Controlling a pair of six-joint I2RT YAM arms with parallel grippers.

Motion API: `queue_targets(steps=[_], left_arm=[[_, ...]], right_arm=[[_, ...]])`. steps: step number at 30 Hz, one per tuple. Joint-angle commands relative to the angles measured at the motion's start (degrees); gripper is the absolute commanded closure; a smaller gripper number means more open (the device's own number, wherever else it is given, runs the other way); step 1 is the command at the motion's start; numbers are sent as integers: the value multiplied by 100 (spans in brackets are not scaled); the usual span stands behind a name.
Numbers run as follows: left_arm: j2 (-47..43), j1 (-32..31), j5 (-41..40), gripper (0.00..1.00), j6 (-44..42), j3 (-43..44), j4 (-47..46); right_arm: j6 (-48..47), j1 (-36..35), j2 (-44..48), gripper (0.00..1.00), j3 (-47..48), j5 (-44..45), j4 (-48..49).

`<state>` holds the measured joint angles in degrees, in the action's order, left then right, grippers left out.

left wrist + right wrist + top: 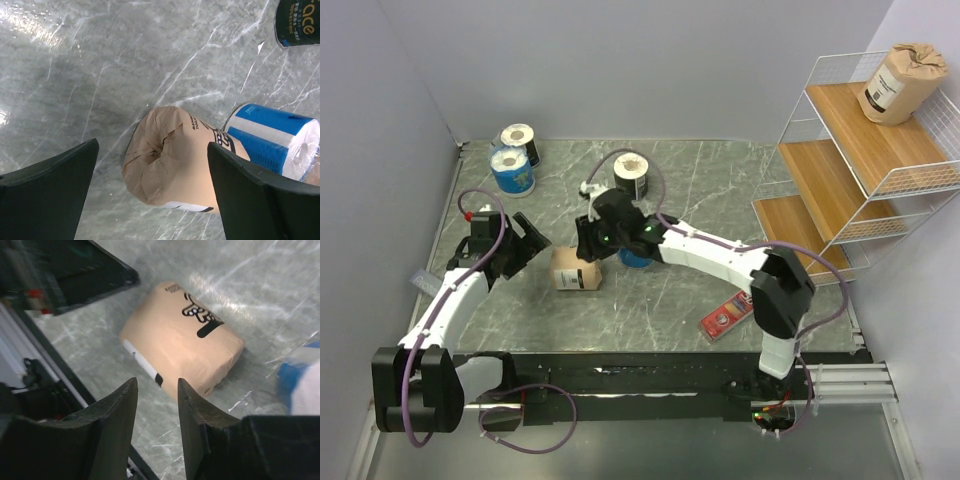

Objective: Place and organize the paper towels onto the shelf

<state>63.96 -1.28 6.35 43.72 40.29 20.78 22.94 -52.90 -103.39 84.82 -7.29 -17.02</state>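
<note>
While a blue roll [512, 172] and a white-topped roll [520, 136] are standing at the back L of the table [670, 300], the L gripper [152, 160] is hanging wide open, holding nothing, facing a brown roll [577, 268] lying on its side mid-table. Just R of that roll the R gripper [157, 390] is hovering w/ jaws almost together, only a slim gap, gripping nothing, and a black roll [632, 175] is standing behind. At far R a 2nd brown roll [900, 85] is standing upright on the top tier of the shelf [830, 185].
</note>
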Motion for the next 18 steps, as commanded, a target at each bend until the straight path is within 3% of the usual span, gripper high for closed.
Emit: queue_targets(steps=[1,18], left_arm=[[-165,58,191,3,-39,-13,-126],[-112,58,-450,4,-400,541,260]], right_arm=[[18,-88,-225,57,220,333,75],[184,-97,-14,64,-1458,1493,261]])
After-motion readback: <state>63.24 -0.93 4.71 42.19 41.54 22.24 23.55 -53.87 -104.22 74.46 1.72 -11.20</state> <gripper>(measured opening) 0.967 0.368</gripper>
